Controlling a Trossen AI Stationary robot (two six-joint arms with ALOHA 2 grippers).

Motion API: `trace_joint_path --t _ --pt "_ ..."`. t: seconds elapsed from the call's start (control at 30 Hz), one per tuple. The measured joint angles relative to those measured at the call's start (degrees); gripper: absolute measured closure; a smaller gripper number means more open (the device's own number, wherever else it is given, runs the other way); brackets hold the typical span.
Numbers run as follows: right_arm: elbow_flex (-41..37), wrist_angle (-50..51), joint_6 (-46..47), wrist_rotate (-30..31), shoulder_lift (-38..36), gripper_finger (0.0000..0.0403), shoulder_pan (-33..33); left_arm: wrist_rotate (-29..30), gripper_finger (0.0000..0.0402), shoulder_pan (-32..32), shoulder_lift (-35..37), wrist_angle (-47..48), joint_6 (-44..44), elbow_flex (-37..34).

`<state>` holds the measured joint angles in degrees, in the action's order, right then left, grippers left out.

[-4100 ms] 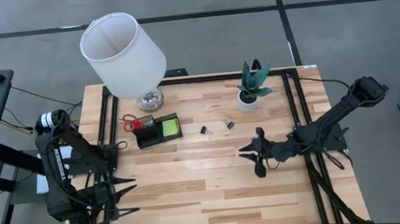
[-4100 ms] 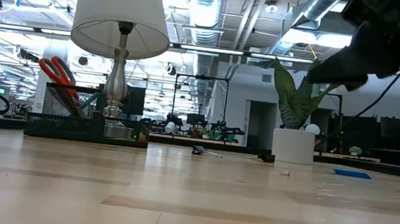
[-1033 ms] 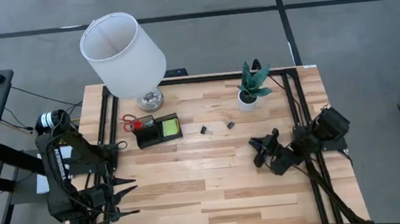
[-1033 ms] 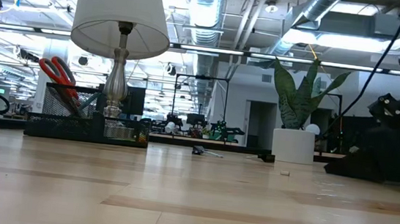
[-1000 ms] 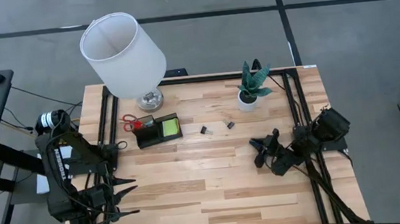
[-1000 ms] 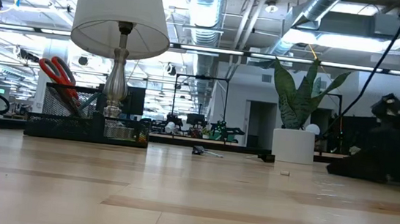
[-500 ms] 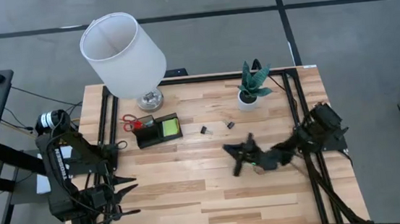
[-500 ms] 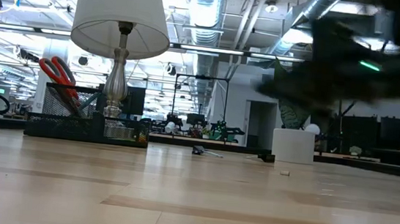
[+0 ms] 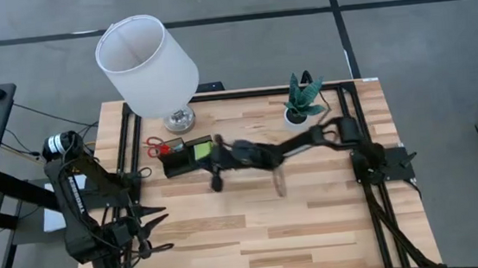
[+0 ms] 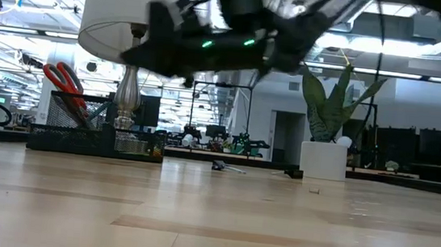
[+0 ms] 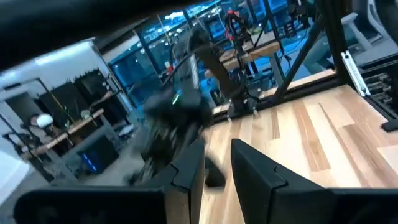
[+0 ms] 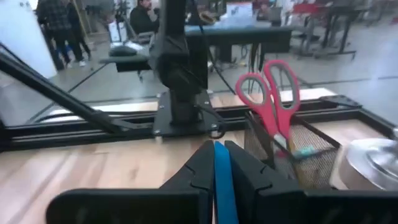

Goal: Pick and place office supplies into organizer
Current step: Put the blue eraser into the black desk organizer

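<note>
The black mesh organizer (image 9: pixel 187 156) stands at the table's far left, by the lamp base. In it are red-handled scissors (image 12: pixel 273 93) standing upright and a lime-green pad (image 9: pixel 202 151). My right arm reaches across the table, and its gripper (image 9: pixel 207 164) hovers blurred just on the near-right side of the organizer (image 12: pixel 292 155). It is shut on a blue eraser (image 12: pixel 222 167). Two small binder clips (image 10: pixel 220 166) lie on the wood. My left gripper (image 11: pixel 216 168) waits open at the near left (image 9: pixel 148 233). My right gripper pinches the blue eraser between its two fingers (image 12: pixel 199 168). Only a thin blue edge (image 12: pixel 222 155) shows in the gap. The fingers come about level from the table's right side. The eraser is carried clear of the table.
A lamp with a white shade (image 9: pixel 146 64) and a silver base (image 9: pixel 179 117) stands right behind the organizer. A small potted plant (image 9: pixel 304 102) sits at the far right of centre. Black frame rails (image 9: pixel 357 141) run along both table sides. People (image 12: pixel 56 25) stand in the room beyond.
My right gripper has swept fast from right of the table's centre toward the left, rising off the wood as the arm stretched out. It is now by the organizer.
</note>
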<state>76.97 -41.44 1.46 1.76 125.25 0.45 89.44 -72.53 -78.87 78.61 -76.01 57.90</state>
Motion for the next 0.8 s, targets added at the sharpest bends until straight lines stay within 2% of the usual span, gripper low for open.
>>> trace_joint_path --t 0.1,0.17,0.3,0.4,0.63,0.8 --pt "10.99 8.26 -1.69 -4.69 7.34 0.0381 -1.73 -0.04 0.0329 0.0 0.0 0.55 2.43 0.19" --pt "18.06 12.9 -3.25 -5.67 12.5 0.0391 -2.12 -1.53 0.0329 0.1 0.0 0.6 3.84 0.21" --pt "31.22 14.85 -3.43 -6.32 21.42 0.0389 -2.74 -4.38 0.0329 0.86 0.0 0.59 5.25 0.21" --pt "38.49 17.36 -3.44 -6.34 25.48 0.038 -3.46 -6.76 0.0329 1.5 0.0 0.57 5.19 0.21" --pt "44.37 26.74 -3.52 -6.31 27.87 0.0386 -4.69 -10.69 0.0329 2.08 0.0 0.11 4.15 0.21" --pt "44.51 28.94 -3.59 -4.65 27.87 0.0335 -4.72 -11.23 0.0329 2.08 0.0 0.0 1.79 0.21"
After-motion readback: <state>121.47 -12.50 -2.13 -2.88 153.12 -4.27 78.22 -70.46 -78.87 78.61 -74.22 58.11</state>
